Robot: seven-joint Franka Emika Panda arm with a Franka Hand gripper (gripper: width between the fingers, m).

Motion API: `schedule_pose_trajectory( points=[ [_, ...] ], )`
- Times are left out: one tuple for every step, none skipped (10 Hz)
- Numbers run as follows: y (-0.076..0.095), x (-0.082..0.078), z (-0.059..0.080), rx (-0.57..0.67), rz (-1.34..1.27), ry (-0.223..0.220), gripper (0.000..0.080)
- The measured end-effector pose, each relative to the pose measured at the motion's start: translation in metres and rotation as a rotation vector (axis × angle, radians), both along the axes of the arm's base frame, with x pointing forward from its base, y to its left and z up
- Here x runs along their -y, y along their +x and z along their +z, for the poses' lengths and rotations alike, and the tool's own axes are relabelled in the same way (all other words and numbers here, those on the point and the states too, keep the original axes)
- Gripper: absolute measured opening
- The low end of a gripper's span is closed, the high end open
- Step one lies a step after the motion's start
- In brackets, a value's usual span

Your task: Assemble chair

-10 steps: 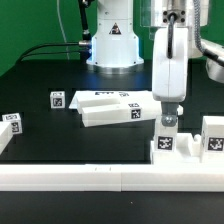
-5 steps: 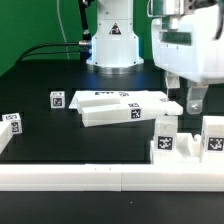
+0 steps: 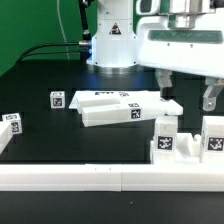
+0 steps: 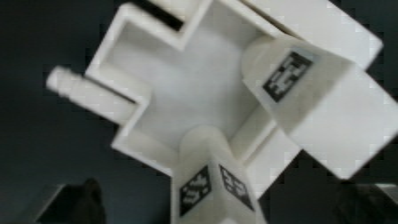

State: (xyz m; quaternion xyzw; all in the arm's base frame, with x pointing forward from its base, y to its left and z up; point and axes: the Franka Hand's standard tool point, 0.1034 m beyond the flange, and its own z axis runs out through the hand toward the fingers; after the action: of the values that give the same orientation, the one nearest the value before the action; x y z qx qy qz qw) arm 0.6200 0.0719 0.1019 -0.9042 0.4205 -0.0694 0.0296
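Currently logging gripper [image 3: 187,93] high at the exterior view's right, hung under a broad white wrist block; jaws spread wide, nothing held between them. Dark fingers [image 3: 166,88] pointing down, clear of every part, well above the black table [image 3: 45,145]

Straight below, a little nearer the camera: seat frame [image 3: 166,127] of the chair, white and boxy, with upright posts and square tags on the near faces. Standing just behind the long white rail [image 3: 100,178] that runs across the front; cannot tell whether touching it. Same frame filling the wrist view from above: open hollow in the middle, arms sticking out sideways, three tags legible though blurred. Blurred dark fingertips [image 4: 71,203] flanking it on either side, apart from the plastic

Farther out, toward the exterior view's left: flat white slabs [image 3: 112,104] lying mid-table, one partly over the other, with a tag on the near edge. Near those, further left again: small tagged block [image 3: 57,99], standing alone. At the far left edge, cut by the frame: another tagged piece [image 3: 10,122], shape not clear

Behind all that, at the back: arm base [image 3: 112,45], white, brightly lit, with dark cables trailing off to the exterior view's left
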Motion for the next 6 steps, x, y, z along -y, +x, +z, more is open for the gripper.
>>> schedule_pose_trajectory(
  points=[
    [0.001,0.006,-0.001,0.022,0.081,0.001,0.0649],
    [-0.002,0.013,-0.002,0.031,0.242,-0.026,0.0649],
    [-0.007,0.013,-0.003,0.044,0.408,-0.057,0.0649],
    [-0.01,0.013,-0.003,0.066,0.471,-0.081,0.0649],
    [-0.012,0.016,-0.005,0.094,0.486,-0.108,0.0649],
    [-0.012,0.017,-0.005,0.085,0.568,-0.129,0.0649]
  ],
)
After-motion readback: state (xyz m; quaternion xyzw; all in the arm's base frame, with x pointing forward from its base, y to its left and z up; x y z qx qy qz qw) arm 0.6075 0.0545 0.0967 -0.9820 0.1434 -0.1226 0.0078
